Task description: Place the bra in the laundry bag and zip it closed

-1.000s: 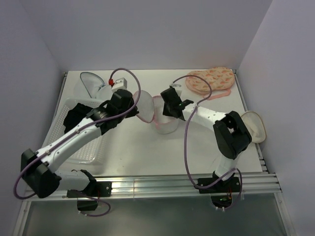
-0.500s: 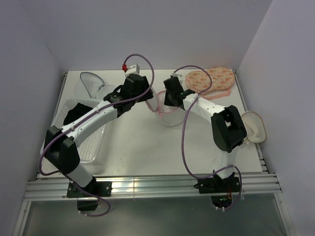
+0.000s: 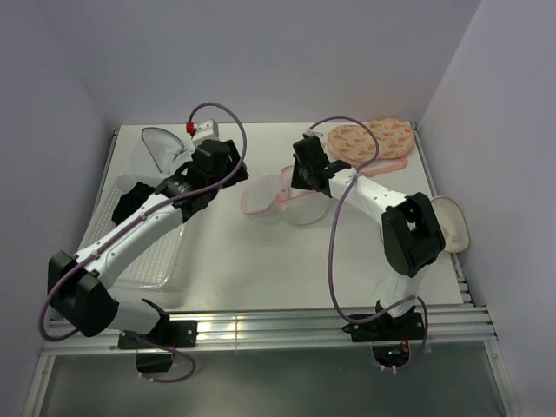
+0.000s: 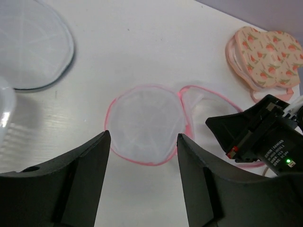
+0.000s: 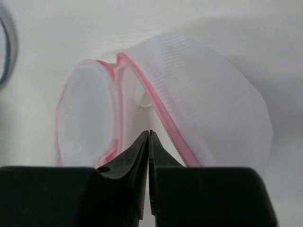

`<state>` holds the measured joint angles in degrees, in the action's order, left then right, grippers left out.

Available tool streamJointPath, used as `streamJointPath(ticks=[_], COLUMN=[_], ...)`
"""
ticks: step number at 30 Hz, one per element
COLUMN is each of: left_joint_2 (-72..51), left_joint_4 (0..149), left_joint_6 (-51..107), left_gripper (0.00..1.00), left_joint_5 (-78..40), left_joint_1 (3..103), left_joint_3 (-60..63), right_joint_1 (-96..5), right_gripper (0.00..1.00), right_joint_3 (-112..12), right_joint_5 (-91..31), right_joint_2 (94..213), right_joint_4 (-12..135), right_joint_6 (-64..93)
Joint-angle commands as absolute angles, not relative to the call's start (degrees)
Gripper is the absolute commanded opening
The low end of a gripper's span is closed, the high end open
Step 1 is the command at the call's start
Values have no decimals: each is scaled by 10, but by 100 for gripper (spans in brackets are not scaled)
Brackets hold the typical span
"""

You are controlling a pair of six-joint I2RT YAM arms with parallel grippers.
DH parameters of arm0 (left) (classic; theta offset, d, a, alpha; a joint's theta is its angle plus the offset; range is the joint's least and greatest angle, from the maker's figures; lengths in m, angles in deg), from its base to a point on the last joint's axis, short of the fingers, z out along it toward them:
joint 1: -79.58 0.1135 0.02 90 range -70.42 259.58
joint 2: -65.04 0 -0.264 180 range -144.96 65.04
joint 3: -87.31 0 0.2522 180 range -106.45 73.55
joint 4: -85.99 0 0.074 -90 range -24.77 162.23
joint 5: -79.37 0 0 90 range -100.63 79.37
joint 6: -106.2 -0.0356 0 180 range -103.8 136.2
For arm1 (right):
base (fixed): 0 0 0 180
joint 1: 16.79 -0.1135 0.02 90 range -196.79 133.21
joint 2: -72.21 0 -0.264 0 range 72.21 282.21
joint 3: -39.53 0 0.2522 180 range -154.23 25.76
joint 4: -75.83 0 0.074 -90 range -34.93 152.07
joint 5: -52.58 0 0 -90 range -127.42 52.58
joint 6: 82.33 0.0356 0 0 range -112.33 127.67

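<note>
The laundry bag (image 3: 276, 198) lies open on the table, a white mesh clamshell with pink trim. Its flat half (image 4: 144, 120) rests on the table and its domed half (image 5: 208, 104) stands up beside it. My left gripper (image 4: 142, 137) hovers open just short of the flat half, with nothing between its fingers. My right gripper (image 5: 149, 133) is shut, its tips over the seam between the two halves; no fabric shows pinched between them. A black bundle that looks like the bra (image 3: 129, 201) sits in the clear tray, partly under my left arm.
A white mesh pouch with grey trim (image 3: 161, 148) lies at the back left. An orange patterned pouch (image 3: 369, 141) lies at the back right. The clear tray (image 3: 152, 265) stands on the left, and a white rounded object (image 3: 452, 224) rests at the right edge.
My left gripper opened and drew back to the left. The bag half it had held up now lies flat on the table. The right gripper stayed shut at the bag.
</note>
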<state>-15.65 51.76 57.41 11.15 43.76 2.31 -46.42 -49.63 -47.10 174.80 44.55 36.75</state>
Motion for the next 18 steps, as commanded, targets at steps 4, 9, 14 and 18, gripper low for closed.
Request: streamJointPath(ticks=[4, 9, 14, 18], left_joint_2=[-82, -15, 46, 53], left_joint_4=[419, 315, 288, 322], left_joint_6=[619, 702, 761, 759], left_gripper=[66, 63, 68, 69], left_joint_5=[247, 328, 327, 302], left_joint_1=[450, 520, 639, 723], left_joint_3=[20, 66, 154, 219], right_joint_1=[-462, -462, -464, -481], right_gripper=[13, 18, 24, 26], right_joint_3=[-499, -514, -524, -511], right_joint_5=[-407, -349, -319, -312], right_joint_2=[1671, 1644, 1636, 1619], right_joint_4=[484, 488, 488, 491], right_joint_6=[376, 384, 390, 390])
